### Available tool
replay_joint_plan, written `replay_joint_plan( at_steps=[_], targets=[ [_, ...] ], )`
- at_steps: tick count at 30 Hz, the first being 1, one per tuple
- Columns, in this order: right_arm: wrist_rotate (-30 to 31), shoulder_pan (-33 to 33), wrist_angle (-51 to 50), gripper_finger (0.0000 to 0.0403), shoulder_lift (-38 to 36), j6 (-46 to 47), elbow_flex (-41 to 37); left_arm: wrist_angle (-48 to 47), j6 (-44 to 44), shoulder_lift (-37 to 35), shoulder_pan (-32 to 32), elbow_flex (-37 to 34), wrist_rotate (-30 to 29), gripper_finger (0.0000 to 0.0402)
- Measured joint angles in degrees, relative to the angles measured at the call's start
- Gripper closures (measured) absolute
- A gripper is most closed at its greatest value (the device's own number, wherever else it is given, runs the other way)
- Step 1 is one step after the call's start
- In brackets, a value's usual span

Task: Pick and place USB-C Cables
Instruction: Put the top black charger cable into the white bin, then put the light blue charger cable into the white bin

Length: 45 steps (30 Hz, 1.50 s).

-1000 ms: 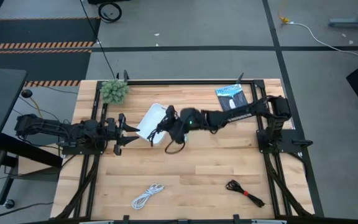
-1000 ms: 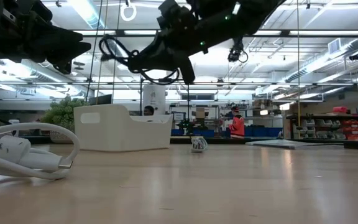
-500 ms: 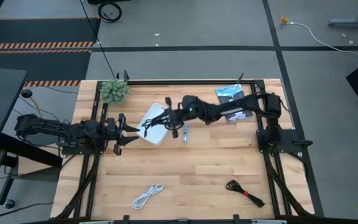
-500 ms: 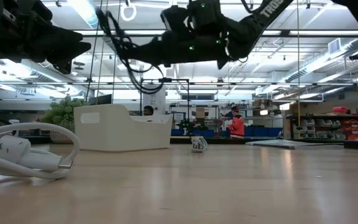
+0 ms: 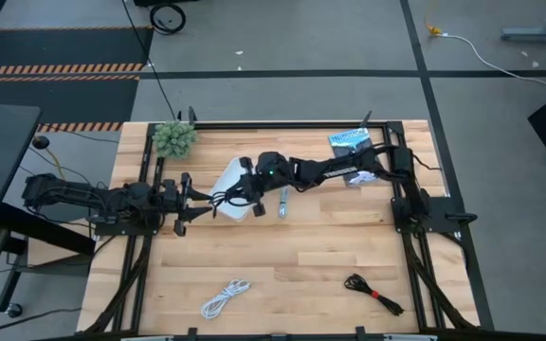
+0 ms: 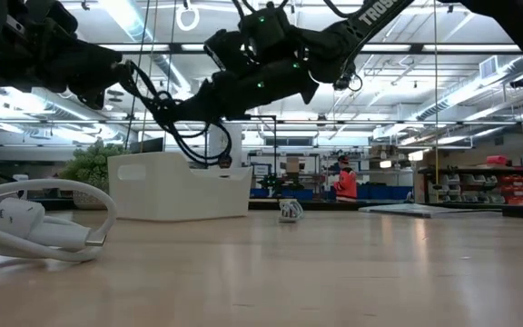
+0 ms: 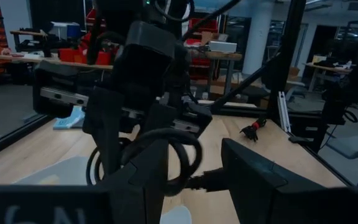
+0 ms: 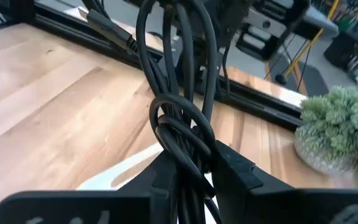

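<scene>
The loose black cable [image 8: 180, 118] is a bunch of loops in my shut right gripper [image 8: 194, 165], which reaches from the table's right over the white tray [image 5: 239, 177]. In the low view the loops [image 6: 184, 136] hang just above the tray's wall [image 6: 175, 186]. My left gripper [image 5: 197, 202] waits open, level, at the tray's left side, its fingers [image 7: 253, 180] facing the cable. The white cable [image 5: 224, 298] lies coiled near the table's near edge. The black bundle with a red band [image 5: 373, 295] lies at the near right. My right gripper pinches several strands of the black cable's coil [image 8: 188, 146] between its two fingers [image 8: 235, 171]. It comes slanting down from the table's right, pointing left. The cable is lifted clear, and its loops [image 6: 189, 145] hang beyond and below the fingertips over the tray.
A blue-and-white flat packet [image 5: 353, 147] lies at the far right under the right arm. A green plant [image 5: 174, 139] stands at the far left corner. A small object [image 5: 283, 202] lies on the wood right of the tray. Bare wood spans the table's middle.
My right gripper has carried the black cable a little to the left, over the tray, then dropped lower so the loops hang near the tray. It has stayed shut on the cable.
</scene>
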Motion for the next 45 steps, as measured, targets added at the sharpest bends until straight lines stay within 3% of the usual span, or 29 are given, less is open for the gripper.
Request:
replay_joint_plan(
  at_steps=[10, 16, 20, 31, 40, 45],
  targets=[
    [1.6, -1.2, -6.4, 0.0323, 0.1, -0.5, -0.1, 0.4, 0.0, 0.0, 0.0, 0.0, 0.5, 0.0246],
    [6.4, -1.0, -10.6, 0.032, 0.0, -9.0, -0.1, 0.3, 0.0, 0.0, 0.0, 0.0, 0.4, 0.0246],
    [7.0, -1.0, -13.0, 0.0298, 0.0, -14.0, -0.1, 0.3, 0.0, 0.0, 0.0, 0.0, 0.3, 0.0246],
    [10.3, -0.2, -16.1, 0.0226, 0.0, -13.4, -0.1, 0.2, 0.1, 0.0, 0.0, 0.0, 0.3, 0.0246],
    [17.0, 2.6, -19.2, 0.0204, -6.1, -13.5, 0.0, 0.2, 0.0, 0.0, 0.0, 0.0, 0.3, 0.0246],
    [20.4, 4.8, -27.7, 0.0204, -10.6, -11.6, 0.0, 0.2, 0.0, 0.0, 0.0, 0.0, 0.3, 0.0246]
  ],
)
